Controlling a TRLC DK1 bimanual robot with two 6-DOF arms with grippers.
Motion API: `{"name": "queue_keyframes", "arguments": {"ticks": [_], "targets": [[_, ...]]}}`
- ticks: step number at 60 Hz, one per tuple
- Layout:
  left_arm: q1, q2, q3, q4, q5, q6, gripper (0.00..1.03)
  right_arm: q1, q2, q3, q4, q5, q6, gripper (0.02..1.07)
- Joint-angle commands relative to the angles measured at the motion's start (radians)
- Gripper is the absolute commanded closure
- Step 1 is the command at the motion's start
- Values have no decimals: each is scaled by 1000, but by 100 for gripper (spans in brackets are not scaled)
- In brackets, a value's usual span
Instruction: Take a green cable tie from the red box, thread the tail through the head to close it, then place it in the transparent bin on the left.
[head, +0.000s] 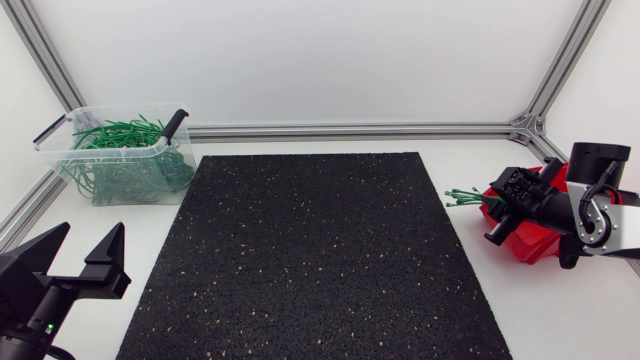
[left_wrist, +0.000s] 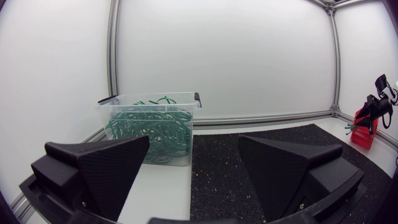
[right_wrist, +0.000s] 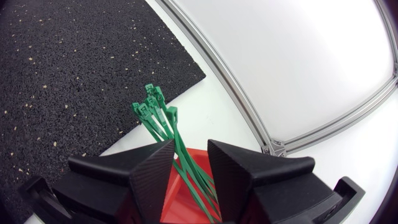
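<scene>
The red box (head: 532, 243) stands at the table's right side, with a bunch of green cable ties (head: 462, 197) sticking out of it toward the mat. My right gripper (head: 497, 208) hangs over the box. In the right wrist view its fingers (right_wrist: 152, 168) stand narrowly apart, open, with the green ties (right_wrist: 155, 112) running between them out of the red box (right_wrist: 171, 202). The transparent bin (head: 52, 140) at the back left holds several closed green ties. My left gripper (head: 78, 252) rests wide open and empty at the front left, facing the bin (left_wrist: 149, 98).
A black rubber mat (head: 310, 260) covers the middle of the table. Aluminium frame rails (head: 350, 129) run along the back and side edges. From the left wrist view the red box (left_wrist: 364, 134) and my right gripper (left_wrist: 375, 111) show far off.
</scene>
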Motion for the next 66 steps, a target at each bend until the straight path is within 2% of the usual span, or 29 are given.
{"name": "queue_keyframes", "arguments": {"ticks": [1, 13, 26, 33, 44, 53, 66], "targets": [[1, 10, -39, -26, 6, -28, 4, 8, 19, -21, 15, -11, -31, 80], [2, 10, -38, -26, 9, -28, 4, 23, 27, -19, 18, -3, -34, 82], [1, 10, -38, -27, 9, -28, 4, 34, 45, -15, 18, -2, -37, 89], [1, 10, -38, -29, 10, -28, 4, 34, 53, -7, 14, -5, -46, 101], [1, 10, -38, -29, 12, -28, 4, 31, 24, -7, 0, -10, -46, 101], [-1, 10, -38, -30, 17, -28, 4, 28, -53, 2, -72, -22, -42, 101], [-1, 8, -38, -30, 17, -28, 4, 14, -164, 65, -264, -65, -13, 101]]}}
